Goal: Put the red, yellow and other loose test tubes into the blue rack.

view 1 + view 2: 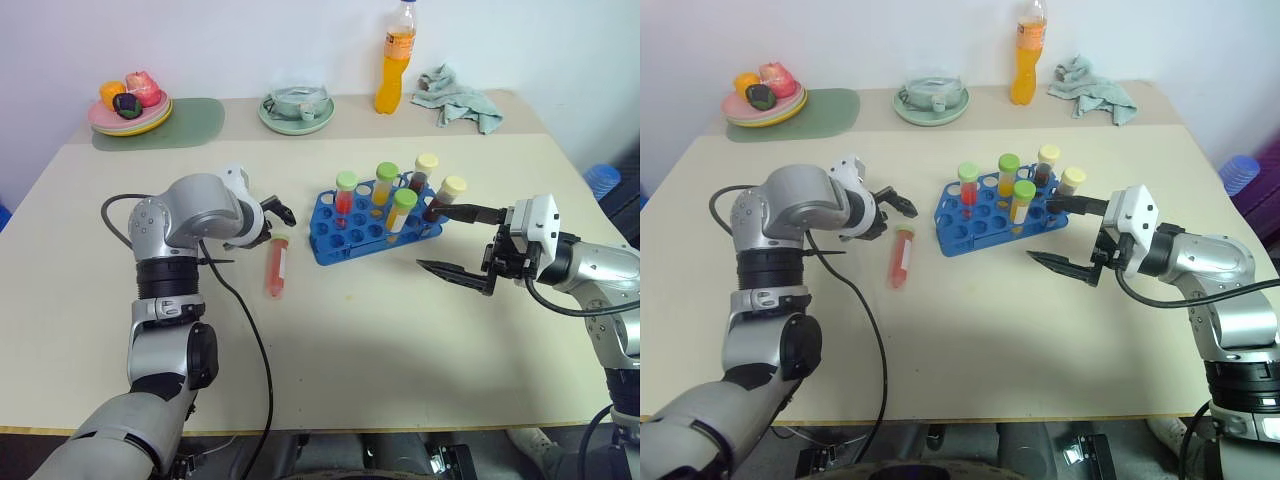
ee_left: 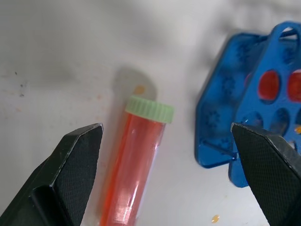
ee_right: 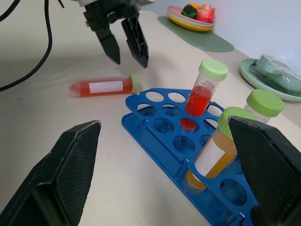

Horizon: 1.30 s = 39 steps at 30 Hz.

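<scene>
A loose red test tube point(image 1: 276, 268) with a green cap lies flat on the table, left of the blue rack point(image 1: 345, 245). My left gripper point(image 1: 278, 211) hangs open just above the tube's cap end, its fingers point(image 2: 77, 162) on either side of the tube point(image 2: 136, 174) without touching it. Several capped tubes stand upright in the rack: a red one point(image 3: 201, 92), yellow ones point(image 1: 385, 184) and dark ones point(image 1: 447, 196). My right gripper point(image 1: 430, 237) is open and empty, held level at the rack's right end.
Along the table's back edge are a plate of toy fruit point(image 1: 130, 115) on a green mat point(image 1: 195, 125), a pale green dish point(image 1: 296, 109), an orange drink bottle point(image 1: 396, 60) and a crumpled cloth point(image 1: 458, 95). A black cable point(image 1: 240, 330) hangs from my left arm.
</scene>
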Each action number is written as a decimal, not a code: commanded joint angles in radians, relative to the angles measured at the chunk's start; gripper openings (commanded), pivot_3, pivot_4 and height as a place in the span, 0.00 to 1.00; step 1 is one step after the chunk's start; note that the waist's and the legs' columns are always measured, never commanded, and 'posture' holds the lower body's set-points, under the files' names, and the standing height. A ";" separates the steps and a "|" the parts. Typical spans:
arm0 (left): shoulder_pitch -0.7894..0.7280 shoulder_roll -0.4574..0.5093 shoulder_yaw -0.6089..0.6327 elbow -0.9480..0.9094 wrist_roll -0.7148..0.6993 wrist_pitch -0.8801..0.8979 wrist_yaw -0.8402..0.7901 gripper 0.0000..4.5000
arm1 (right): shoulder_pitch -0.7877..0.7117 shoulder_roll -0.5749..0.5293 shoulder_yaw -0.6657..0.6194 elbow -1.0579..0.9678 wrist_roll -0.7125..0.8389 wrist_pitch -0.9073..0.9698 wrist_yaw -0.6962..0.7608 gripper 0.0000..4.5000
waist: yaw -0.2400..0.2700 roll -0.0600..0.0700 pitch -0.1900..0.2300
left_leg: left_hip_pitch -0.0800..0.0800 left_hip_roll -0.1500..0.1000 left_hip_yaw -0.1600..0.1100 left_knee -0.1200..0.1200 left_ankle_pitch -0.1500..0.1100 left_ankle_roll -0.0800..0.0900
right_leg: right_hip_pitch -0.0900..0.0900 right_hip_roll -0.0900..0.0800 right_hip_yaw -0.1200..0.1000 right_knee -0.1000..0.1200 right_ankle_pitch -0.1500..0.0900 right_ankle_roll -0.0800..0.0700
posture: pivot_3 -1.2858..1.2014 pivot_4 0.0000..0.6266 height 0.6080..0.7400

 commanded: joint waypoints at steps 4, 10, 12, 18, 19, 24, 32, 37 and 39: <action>-0.016 -0.017 0.027 0.004 -0.017 0.019 0.057 1.00 | 0.011 -0.003 -0.023 -0.050 0.014 0.008 -0.010 0.98 | 0.000 0.000 0.000 | 0.000 0.000 0.000 0.000 0.000 0.000 | 0.000 0.000 0.000 0.000 0.000 0.000 | 0.52 0.24 1.00; -0.017 -0.007 0.031 0.049 -0.017 0.049 0.057 1.00 | 0.028 -0.002 -0.030 -0.063 0.017 0.016 -0.018 0.98 | 0.000 0.000 0.000 | 0.000 0.000 0.000 0.000 0.000 0.000 | 0.000 0.000 0.000 0.000 0.000 0.000 | 0.52 0.24 1.00; -0.014 -0.003 0.030 0.071 -0.017 0.063 0.057 1.00 | 0.032 0.000 -0.032 -0.068 0.018 0.019 -0.021 0.98 | 0.000 -0.001 0.000 | 0.000 0.000 0.000 0.000 0.000 0.000 | 0.000 0.000 0.000 0.000 0.000 0.000 | 0.52 0.24 1.00; -0.023 0.033 0.017 0.188 -0.017 0.123 0.055 1.00 | 0.043 0.002 -0.032 -0.072 0.017 0.017 -0.029 0.98 | -0.001 -0.001 0.000 | 0.000 0.000 0.000 0.001 0.000 0.000 | 0.000 0.000 0.000 0.000 0.000 0.000 | 0.52 0.24 1.00; -0.027 0.038 0.012 0.207 -0.017 0.131 0.049 1.00 | 0.045 0.002 -0.032 -0.072 0.016 0.016 -0.030 0.98 | 0.000 -0.001 0.000 | 0.000 0.000 0.000 0.000 -0.001 0.000 | 0.000 0.000 0.000 0.000 0.000 0.000 | 0.52 0.24 1.00; -0.025 0.046 -0.020 0.249 -0.017 0.150 0.024 0.70 | 0.059 0.000 -0.035 -0.085 0.015 0.015 -0.039 1.00 | -0.001 -0.001 0.000 | 0.000 0.000 0.000 0.000 -0.001 0.001 | 0.000 0.000 0.000 0.000 0.000 0.000 | 0.52 0.24 1.00; 0.002 0.073 -0.040 0.222 -0.017 0.151 -0.021 0.17 | 0.071 0.003 -0.040 -0.092 0.015 0.012 -0.052 1.00 | -0.002 -0.002 -0.001 | 0.000 0.000 0.000 0.001 -0.002 0.001 | 0.000 0.000 0.000 0.000 0.000 0.000 | 0.52 0.24 1.00; 0.066 0.178 -0.082 0.116 -0.017 0.206 -0.240 0.17 | 0.054 0.012 -0.022 -0.066 0.003 -0.001 -0.054 1.00 | -0.007 -0.002 -0.001 | 0.000 0.000 0.000 0.001 -0.001 0.001 | -0.001 0.001 0.000 0.000 0.000 0.000 | 0.52 0.24 1.00; 0.091 0.240 -0.114 0.072 -0.017 0.242 -0.388 0.17 | 0.043 0.017 -0.014 -0.056 -0.001 -0.005 -0.053 1.00 | -0.006 -0.002 -0.001 | 0.000 0.000 0.001 0.000 -0.001 0.000 | -0.001 0.001 0.001 0.001 0.000 0.000 | 0.52 0.24 1.00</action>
